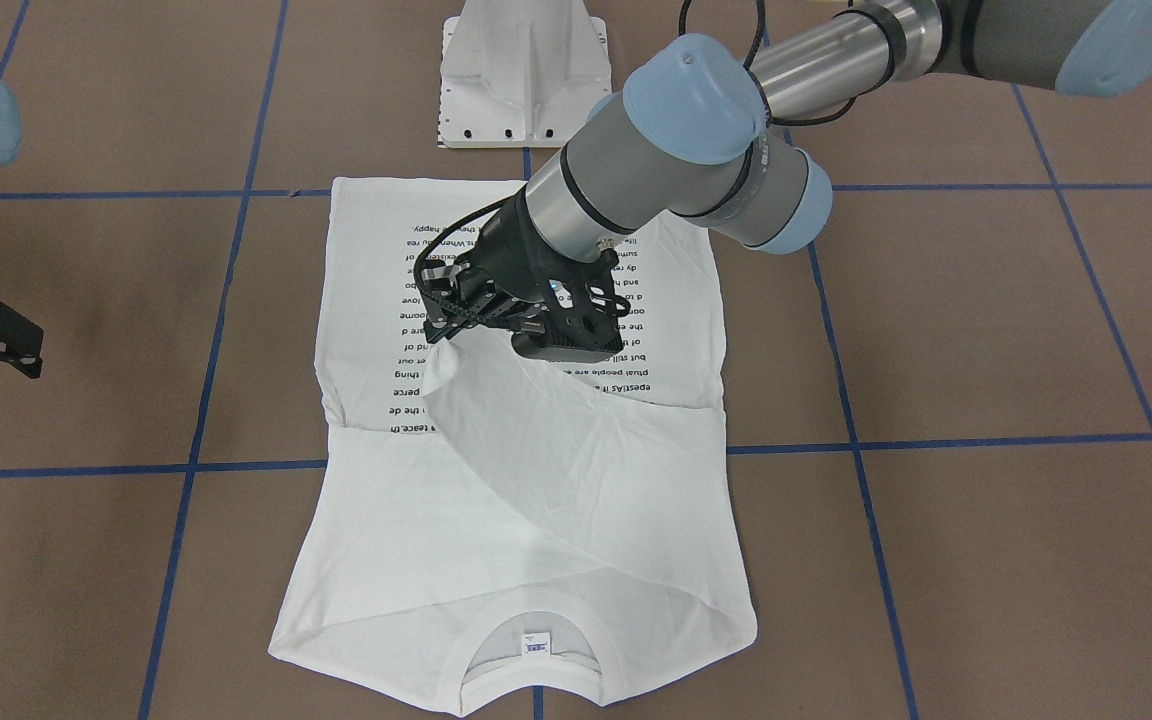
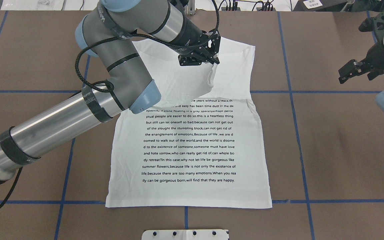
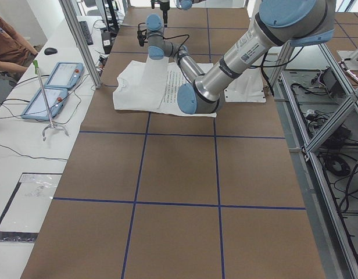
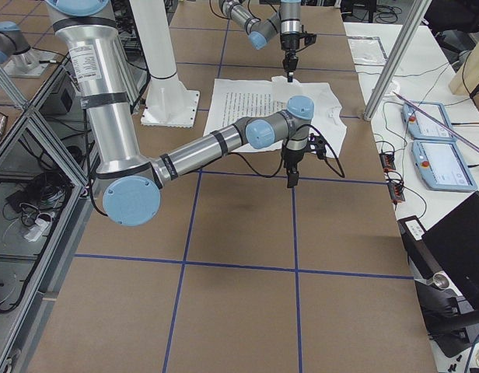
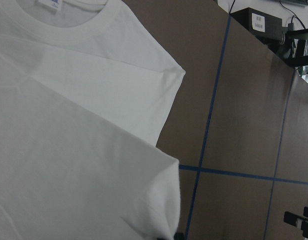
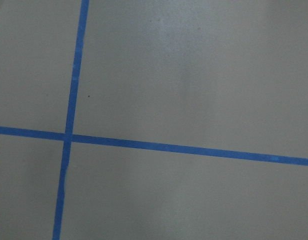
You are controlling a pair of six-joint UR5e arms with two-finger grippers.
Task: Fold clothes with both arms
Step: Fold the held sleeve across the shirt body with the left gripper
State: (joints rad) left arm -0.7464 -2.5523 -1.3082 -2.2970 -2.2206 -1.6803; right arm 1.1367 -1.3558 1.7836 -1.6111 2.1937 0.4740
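Note:
The white shirt [image 1: 536, 520] lies flat on the brown table, its black text block [image 2: 188, 143] facing up and toward the robot. Its ribbed collar [image 1: 533, 672] and small neck label [image 1: 534, 645] are at the far end. My left gripper [image 2: 212, 62] hovers over the shirt's upper part, shut on a sleeve cuff [image 2: 211, 77]. The sleeve is lifted and drawn across the chest. The left wrist view shows the draped sleeve [image 5: 94, 190] over the shirt's shoulder. My right gripper [image 2: 348, 71] hangs off the shirt over bare table and holds nothing; whether it is open or shut is unclear.
The white pedestal base [image 1: 521, 75] stands at the robot's side of the table, just past the shirt's hem. Blue tape lines [image 6: 169, 146] grid the brown surface. A side bench carries two tablets [image 3: 63, 72], and a seated person [image 3: 7, 40] is beside it.

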